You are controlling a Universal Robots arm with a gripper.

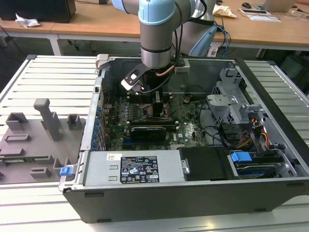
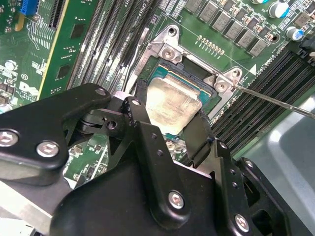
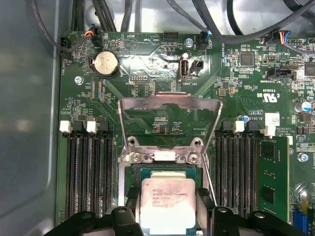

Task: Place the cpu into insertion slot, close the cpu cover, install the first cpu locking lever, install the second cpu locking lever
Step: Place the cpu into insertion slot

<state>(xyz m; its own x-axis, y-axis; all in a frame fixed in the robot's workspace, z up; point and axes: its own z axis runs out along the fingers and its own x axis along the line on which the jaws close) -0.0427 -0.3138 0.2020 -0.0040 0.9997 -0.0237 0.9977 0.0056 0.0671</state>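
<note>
In both wrist views the cpu (image 2: 172,101) (image 3: 167,204) shows its silvery-beige top between my gripper's two black fingers (image 2: 142,115), which stand open at its opposite edges. The gripper (image 2: 171,115) (image 3: 167,214) (image 1: 157,104) is open around the cpu, right over the insertion slot (image 2: 189,73) (image 3: 162,171), a dark socket with a silvery rim. I cannot tell whether the chip rests in the slot. The cpu cover (image 3: 170,102) stands swung up and open behind the slot. A thin wire locking lever (image 2: 275,98) (image 3: 208,177) juts out beside the slot.
Long black memory slots (image 3: 88,177) (image 3: 236,172) flank the socket on the green board. The arm reaches down into an open computer case (image 1: 96,125), with a power supply (image 1: 130,166) at the front and drive bays (image 1: 241,121) on the exterior view's right. A grey fixture plate (image 1: 34,140) lies on the exterior view's left.
</note>
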